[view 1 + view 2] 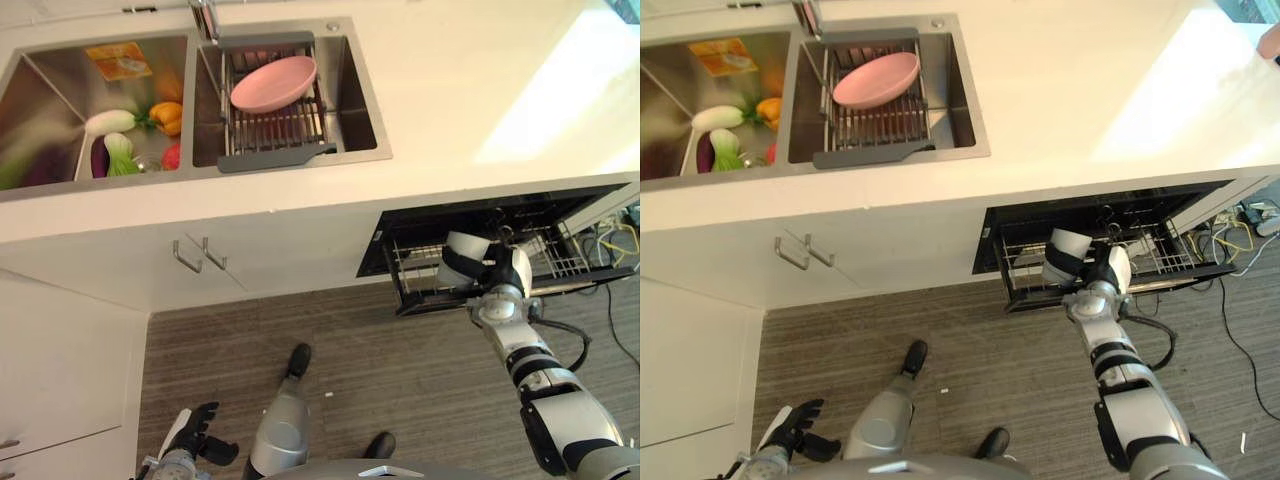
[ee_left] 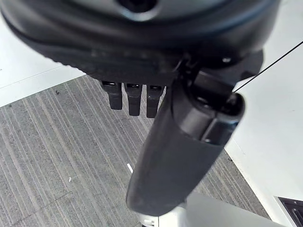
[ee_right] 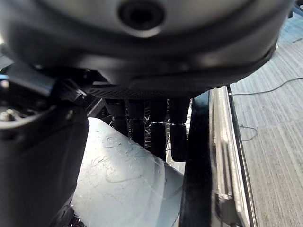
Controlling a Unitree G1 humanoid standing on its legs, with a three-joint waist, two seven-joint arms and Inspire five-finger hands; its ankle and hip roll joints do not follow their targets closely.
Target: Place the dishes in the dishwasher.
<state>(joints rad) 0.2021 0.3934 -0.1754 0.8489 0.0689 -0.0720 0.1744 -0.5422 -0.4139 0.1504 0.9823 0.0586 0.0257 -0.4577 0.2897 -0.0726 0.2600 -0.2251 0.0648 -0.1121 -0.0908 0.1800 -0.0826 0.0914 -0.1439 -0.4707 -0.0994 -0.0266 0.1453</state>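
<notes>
White cup (image 1: 462, 250): clasped between fingers and thumb of the right robot hand (image 1: 487, 270), held over the wire rack (image 1: 420, 268) of the open dishwasher (image 1: 500, 240) under the bench (image 1: 450, 90). Pink bowl (image 1: 274, 83): resting on the drying rack (image 1: 270, 120) across the right sink basin (image 1: 355, 100). Vegetables (image 1: 130, 135): in the left basin. Left robot hand (image 1: 195, 435): low over the floor (image 1: 400, 370), fingers loosely spread, holding nothing.

Left forearm (image 1: 190, 440) cut off by the bottom edge; white cup (image 1: 462, 252) partly behind right hand (image 1: 500, 270)
</notes>
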